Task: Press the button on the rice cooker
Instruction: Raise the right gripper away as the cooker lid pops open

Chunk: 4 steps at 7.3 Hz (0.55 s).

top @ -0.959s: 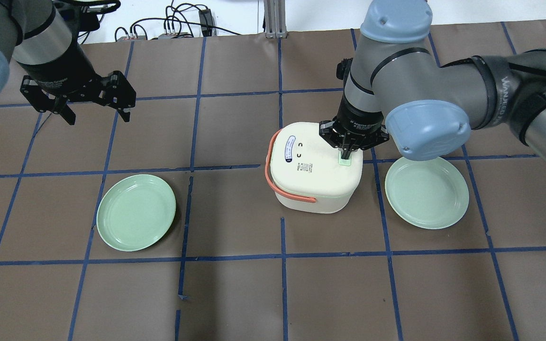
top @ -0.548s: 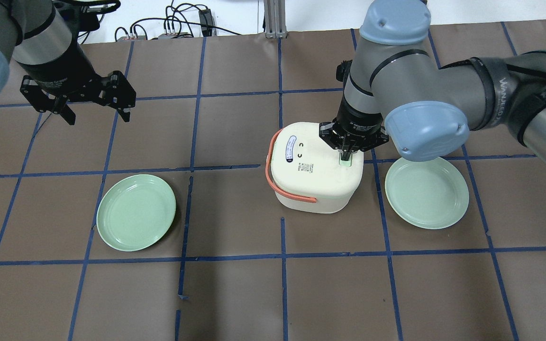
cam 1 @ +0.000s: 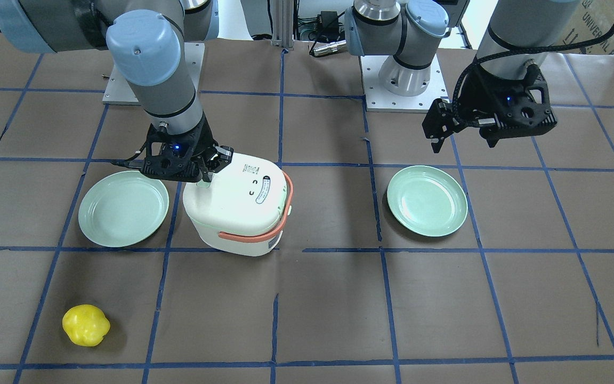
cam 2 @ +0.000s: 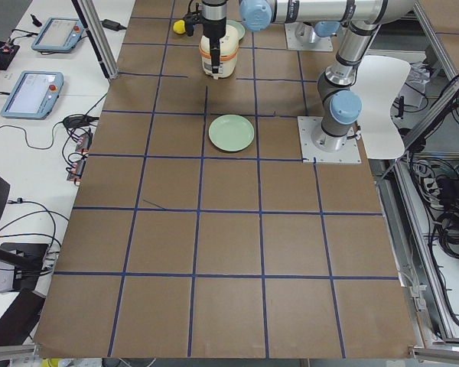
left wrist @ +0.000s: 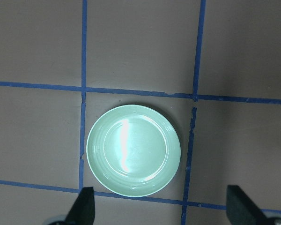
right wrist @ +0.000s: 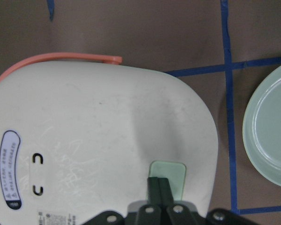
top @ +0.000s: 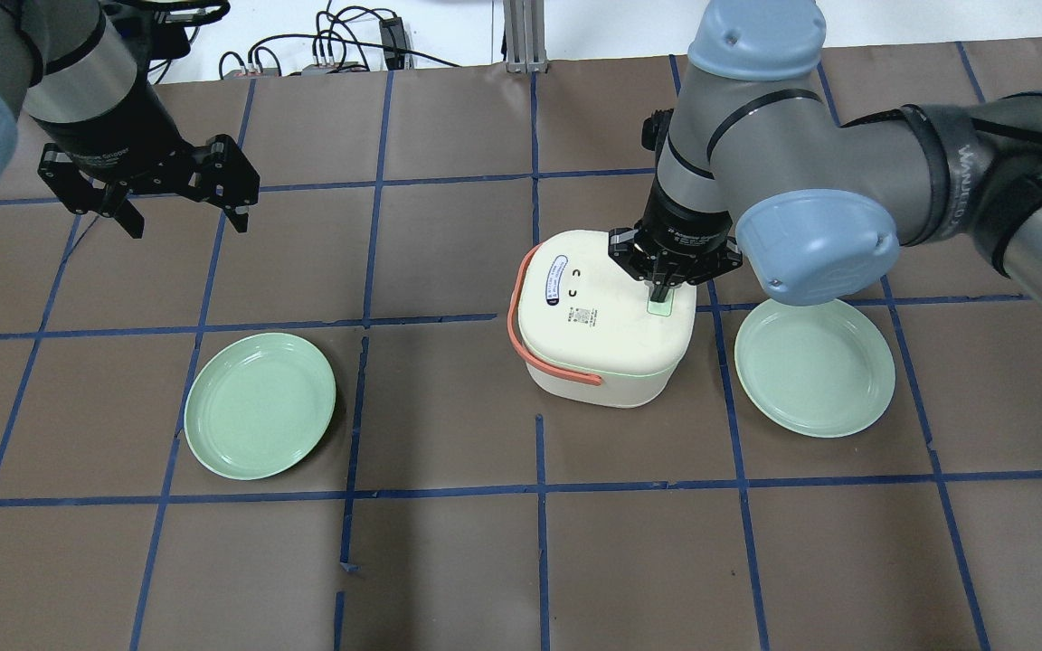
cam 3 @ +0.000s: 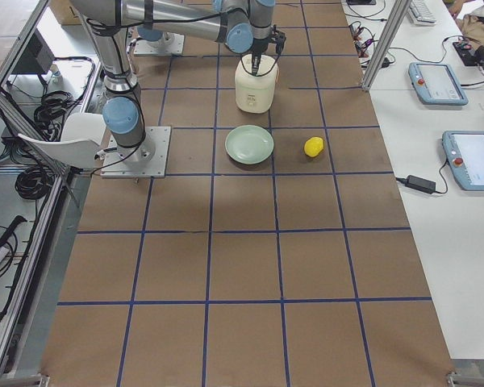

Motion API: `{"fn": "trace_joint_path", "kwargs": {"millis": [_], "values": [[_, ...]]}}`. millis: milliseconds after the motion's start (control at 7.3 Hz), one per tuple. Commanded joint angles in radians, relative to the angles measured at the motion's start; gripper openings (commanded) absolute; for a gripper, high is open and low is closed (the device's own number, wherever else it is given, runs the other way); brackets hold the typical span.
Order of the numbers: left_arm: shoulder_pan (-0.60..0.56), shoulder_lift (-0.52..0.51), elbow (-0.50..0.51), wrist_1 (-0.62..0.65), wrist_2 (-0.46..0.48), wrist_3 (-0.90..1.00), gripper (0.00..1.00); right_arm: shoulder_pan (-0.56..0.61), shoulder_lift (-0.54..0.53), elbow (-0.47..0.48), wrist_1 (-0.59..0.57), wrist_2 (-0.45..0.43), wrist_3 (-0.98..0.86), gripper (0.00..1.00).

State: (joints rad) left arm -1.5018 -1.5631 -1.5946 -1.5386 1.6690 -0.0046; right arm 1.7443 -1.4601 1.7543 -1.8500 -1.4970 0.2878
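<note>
Seen from the operators' side, a lumpy, glossy yellow object (cam 1: 86, 325) lies nearest, alone on the table (cam 1: 445, 320), whose matte brown paper is ruled into squares by blue tape. Farther in, three things stand in a row: a round, smooth, pale-green right plate (top: 814, 366), the rice cooker (top: 598, 339) just beside it near the table's middle, and a matching left plate (top: 260, 417) well apart. The cooker is a rounded-square body of cream plastic, its lid faintly scuffed, with a salmon handle (top: 512, 325) folded down along one edge. Its button (right wrist: 167, 174), a small pale-green rounded rectangle, sits at the lid's edge towards the right plate. The right gripper (top: 661, 295) points straight down, its black fingers (right wrist: 159, 188) closed together with their tips on the button. Beyond, the left gripper (top: 186, 224) hovers above the table, fingers spread wide, holding nothing.
</note>
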Motion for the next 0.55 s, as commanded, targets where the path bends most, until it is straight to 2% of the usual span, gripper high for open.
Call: {"fn": "trace_joint_path", "kwargs": {"millis": [0, 137, 274, 411], "values": [[0.0, 0.0, -0.001, 0.0, 0.0, 0.0, 1.0, 0.0, -0.006, -0.095, 0.04, 0.0, -0.001, 0.18], [0.0, 0.0, -0.001, 0.0, 0.0, 0.0, 1.0, -0.012, 0.001, -0.181, 0.14, 0.0, -0.002, 0.27], [0.0, 0.0, -0.001, 0.0, 0.0, 0.0, 1.0, -0.031, 0.01, -0.293, 0.258, -0.012, -0.015, 0.42], [0.0, 0.0, -0.001, 0.0, 0.0, 0.0, 1.0, -0.079, 0.017, -0.367, 0.349, -0.014, -0.051, 0.45]]}}
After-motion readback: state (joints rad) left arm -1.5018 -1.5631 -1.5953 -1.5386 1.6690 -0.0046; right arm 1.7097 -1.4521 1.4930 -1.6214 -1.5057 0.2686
